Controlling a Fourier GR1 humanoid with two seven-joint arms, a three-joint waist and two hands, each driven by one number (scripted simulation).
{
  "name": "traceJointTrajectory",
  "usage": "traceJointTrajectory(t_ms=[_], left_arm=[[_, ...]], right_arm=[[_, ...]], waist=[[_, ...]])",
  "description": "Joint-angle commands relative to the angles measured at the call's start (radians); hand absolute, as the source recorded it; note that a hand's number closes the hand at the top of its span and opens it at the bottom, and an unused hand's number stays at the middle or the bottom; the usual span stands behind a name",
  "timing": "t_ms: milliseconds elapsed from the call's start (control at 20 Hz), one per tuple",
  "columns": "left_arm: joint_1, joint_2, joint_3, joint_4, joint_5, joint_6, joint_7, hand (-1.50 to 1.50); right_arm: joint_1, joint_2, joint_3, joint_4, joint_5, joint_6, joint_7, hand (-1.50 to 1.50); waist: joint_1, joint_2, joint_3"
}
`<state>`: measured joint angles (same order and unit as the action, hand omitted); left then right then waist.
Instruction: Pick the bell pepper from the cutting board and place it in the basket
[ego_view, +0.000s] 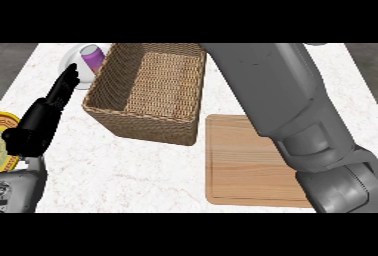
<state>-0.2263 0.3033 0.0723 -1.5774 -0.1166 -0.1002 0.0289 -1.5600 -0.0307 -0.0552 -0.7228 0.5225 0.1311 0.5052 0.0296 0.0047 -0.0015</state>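
The bell pepper shows nowhere in the head view, so neither its look nor its place can be told; it may lie behind the right forearm (280, 90) or past the view's edge.

The tabletop (125, 170) is white stone with faint grey veins. Past its far corners, to either side, lies a dark grey ground.

The left hand (37, 125) rests near the left edge, black, with its fingers straight and pointing away from the robot. It is released and holds nothing. Its grey left forearm (18, 192) comes in from the lower left corner. Just beyond the fingertips sits a white round dish (85, 80) with a purple-and-white item (92, 57) on it. By the heel of this hand, at the view's very edge, part of a yellow thing (6, 122) shows; what it is cannot be told.

Just to the right of the left hand stands the basket (148, 127), a deep rectangular one of tan wicker, with only its woven floor showing inside. Farther right, and nearer the robot, lies the cutting board (244, 170), pale wood with rounded corners, close to the basket's near corner but apart from it.

The right forearm rises from the lower right, over the board's right side and past the basket's right rim, and leaves the view at the top. The right hand is out of sight, so whether it is clenched or released cannot be told.
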Motion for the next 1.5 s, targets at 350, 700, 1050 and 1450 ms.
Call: traceJointTrajectory(t_ms=[350, 700, 1050, 1450], left_arm=[[0.02, -0.034, -0.022, -0.005, -0.018, 0.009, -0.025, 0.0], [0.008, -0.019, 0.011, 0.002, -0.007, 0.0, -0.006, 0.0], [-0.005, -0.024, 0.005, 0.009, -0.035, 0.009, -0.009, 0.0], [0.034, -0.043, -0.01, -0.019, -0.033, 0.007, -0.015, 0.0]], right_arm=[[-0.115, 0.02, 0.119, 0.259, 0.105, 0.074, 0.082, 1.5], [-0.11, -0.017, 0.16, 0.278, 0.14, 0.207, -0.01, 1.5], [-0.078, 0.022, 0.076, 0.299, 0.073, 0.194, -0.044, -1.5], [-0.08, -0.002, -0.095, 0.264, -0.045, -0.131, -0.058, -1.5]], waist=[[0.009, 0.005, -0.001], [-0.01, -0.001, 0.001], [-0.014, 0.0, 0.001], [0.004, 0.004, 0.001]])
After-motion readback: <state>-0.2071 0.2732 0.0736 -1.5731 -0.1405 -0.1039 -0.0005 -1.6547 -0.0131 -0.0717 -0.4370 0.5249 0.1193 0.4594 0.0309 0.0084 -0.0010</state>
